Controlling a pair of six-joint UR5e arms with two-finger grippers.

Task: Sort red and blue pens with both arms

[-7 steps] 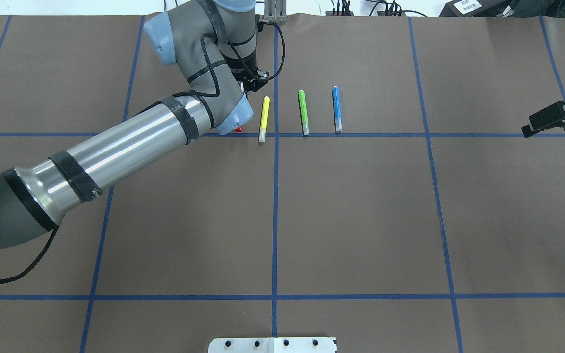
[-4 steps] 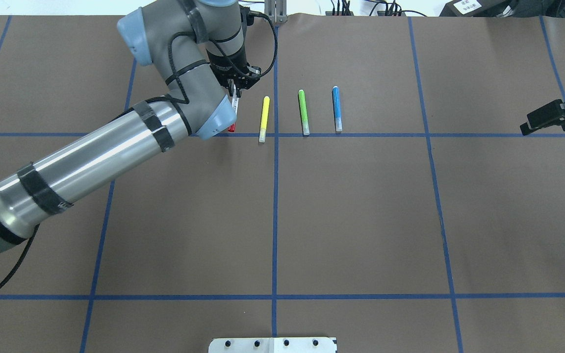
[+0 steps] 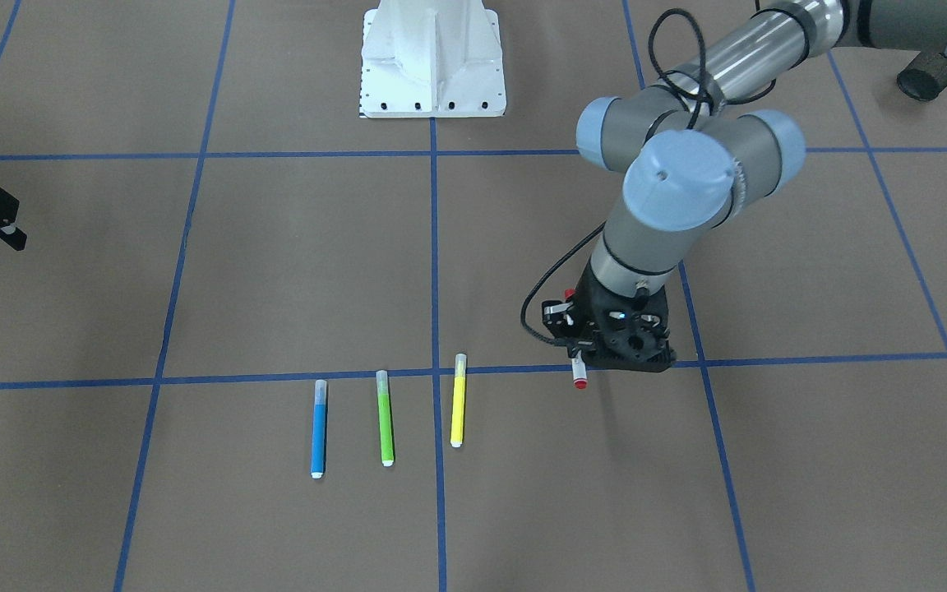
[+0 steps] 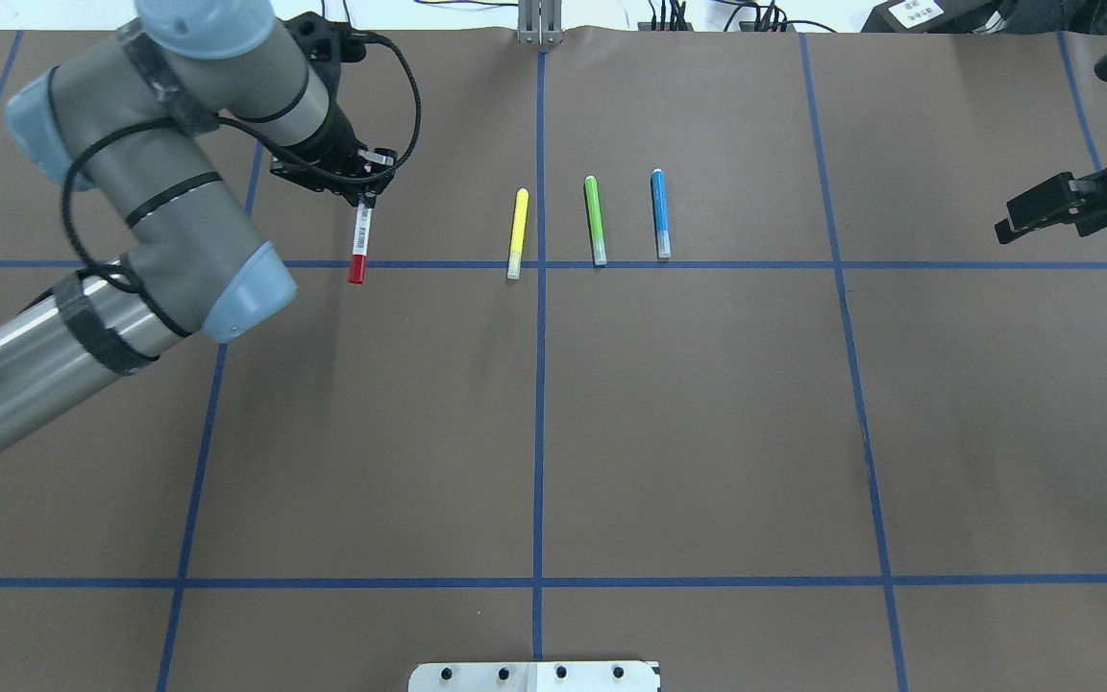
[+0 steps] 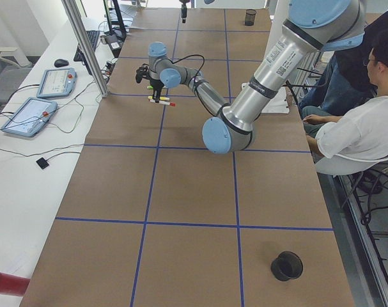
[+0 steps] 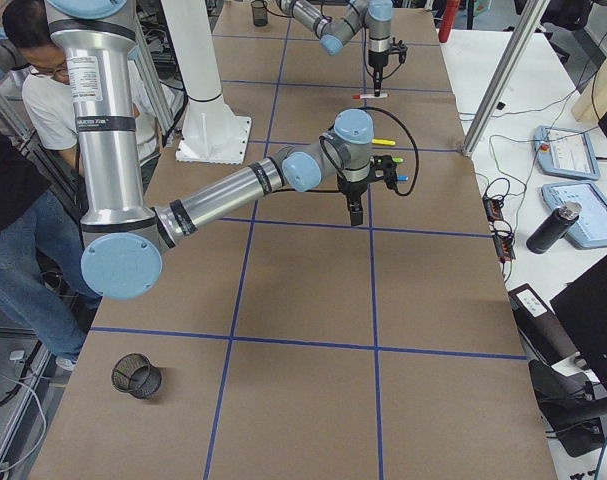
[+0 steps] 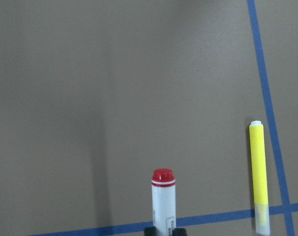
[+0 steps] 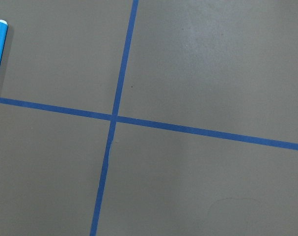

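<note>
Pinching the red pen (image 4: 359,240) between the left fingers (image 7: 181,232), clamped partway along its white barrel, in the upper left of the overhead frame. Holding it with the red cap pointing down-frame, over the blue tape line (image 4: 707,264). Lifted clear of the table (image 4: 707,432). To its right in that frame, well apart: lying flat on the table in a row, parallel and near one another, the yellow pen (image 4: 518,234), then the green pen (image 4: 595,220), then the blue pen (image 4: 659,213), lower ends at the same tape line. Far off at the upper right edge, hovering over the table, the right fingers (image 4: 1020,219), wide apart. In the right wrist view, only the blue pen at the upper left corner, beside crossing tape lines.
</note>
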